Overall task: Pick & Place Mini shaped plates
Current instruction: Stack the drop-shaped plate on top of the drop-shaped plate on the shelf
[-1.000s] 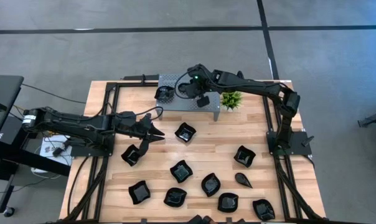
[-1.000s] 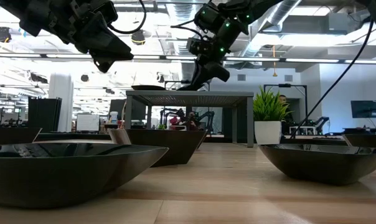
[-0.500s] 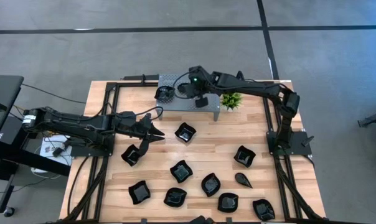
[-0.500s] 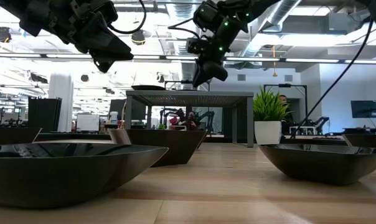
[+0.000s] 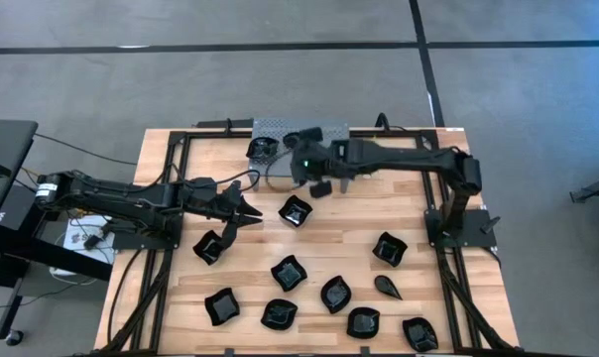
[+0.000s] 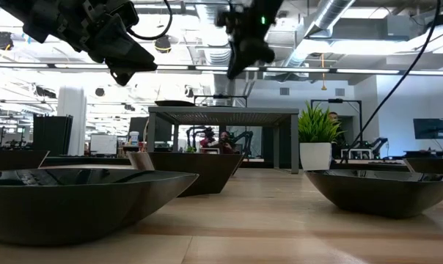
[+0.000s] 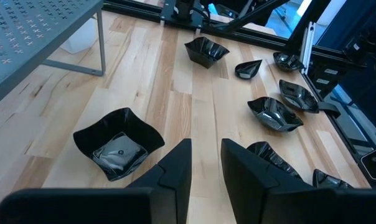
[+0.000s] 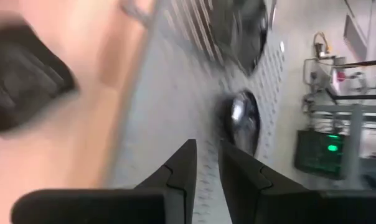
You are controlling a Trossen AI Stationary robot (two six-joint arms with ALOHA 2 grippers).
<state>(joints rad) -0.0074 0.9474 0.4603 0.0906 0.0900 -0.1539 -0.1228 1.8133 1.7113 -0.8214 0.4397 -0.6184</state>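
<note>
from above, the right gripper (image 5: 314, 177) hangs over the stand's (image 5: 275, 128) near edge, just far-right of a wavy plate (image 5: 296, 211) that lies between both arms; the left gripper (image 5: 242, 210) waits just left of it. the left wrist view shows its fingers a little apart, empty. the right wrist view shows narrow-gapped fingers holding nothing. no writing is readable.

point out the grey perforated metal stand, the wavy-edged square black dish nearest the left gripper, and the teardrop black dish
grey perforated metal stand (image 5: 272, 127): high view, bare top surface.
wavy-edged square black dish (image 7: 118, 145): left wrist view, inner floor.
teardrop black dish (image 5: 387, 288): high view, centre of the dish.
</note>
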